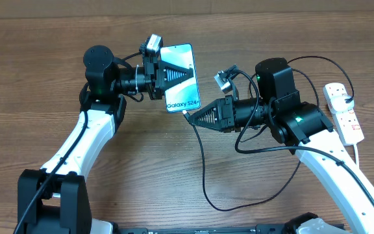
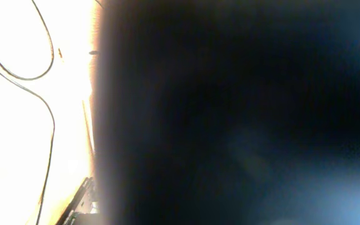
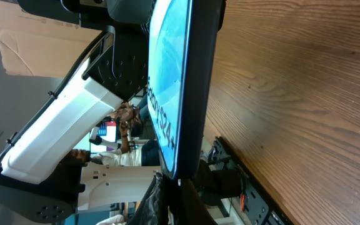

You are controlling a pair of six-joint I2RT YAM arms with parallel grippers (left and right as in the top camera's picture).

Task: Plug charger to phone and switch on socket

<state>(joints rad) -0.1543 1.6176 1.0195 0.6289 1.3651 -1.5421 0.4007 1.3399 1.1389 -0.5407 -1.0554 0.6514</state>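
Observation:
My left gripper (image 1: 174, 73) is shut on the phone (image 1: 182, 97) and holds it off the table, its teal "Galaxy S24+" screen facing up. My right gripper (image 1: 193, 117) is shut on the connector tip (image 1: 186, 112) of the charger, right at the phone's bottom edge. The black cable (image 1: 204, 175) loops down over the table. In the right wrist view the phone (image 3: 167, 81) stands edge-on above my fingers (image 3: 170, 203); whether the tip is seated is hidden. The phone fills the left wrist view as a dark blur (image 2: 230, 112). The socket (image 1: 344, 117) lies at the far right.
A black plug (image 1: 349, 99) sits in the power strip and its white cord (image 1: 358, 153) runs toward the front. The charger cable also shows at the left of the left wrist view (image 2: 49, 119). The wooden table (image 1: 44, 78) extends all round.

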